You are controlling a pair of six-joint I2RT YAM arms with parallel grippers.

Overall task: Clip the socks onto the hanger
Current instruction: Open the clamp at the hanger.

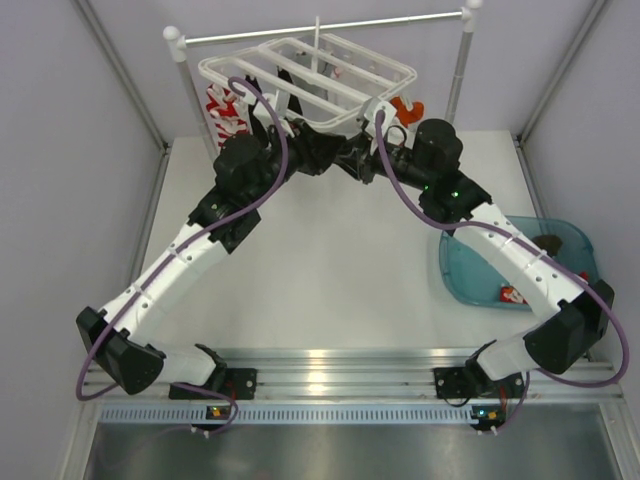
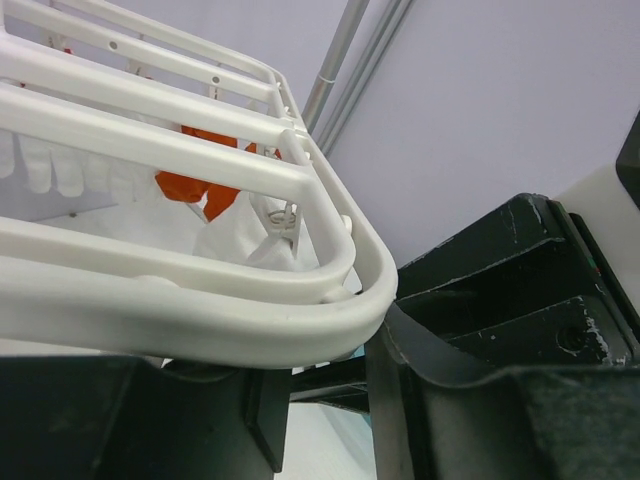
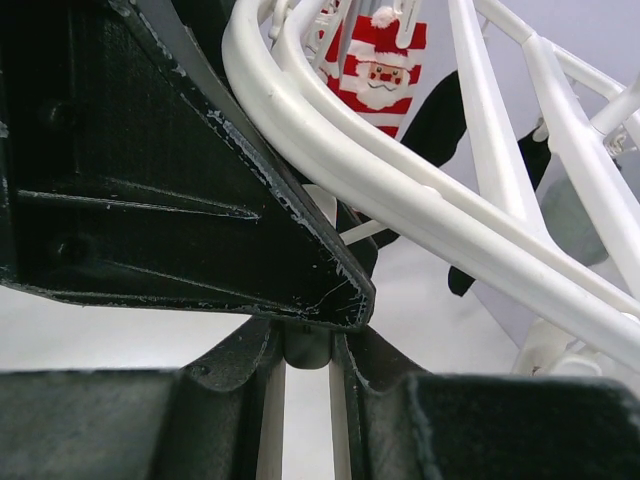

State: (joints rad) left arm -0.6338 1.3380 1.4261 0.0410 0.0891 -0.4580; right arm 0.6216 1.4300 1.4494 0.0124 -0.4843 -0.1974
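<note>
Against the pale wall (image 2: 480, 100), the hanger (image 2: 200, 310) rim overlies the spread left tool (image 2: 325, 430); right tool (image 3: 305, 400) state unclear.

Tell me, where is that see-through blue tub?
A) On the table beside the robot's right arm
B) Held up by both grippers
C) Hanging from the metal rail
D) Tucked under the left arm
A: the top view shows the blue tub resting on the table right beside the right arm, well away from the white hanger.
</note>
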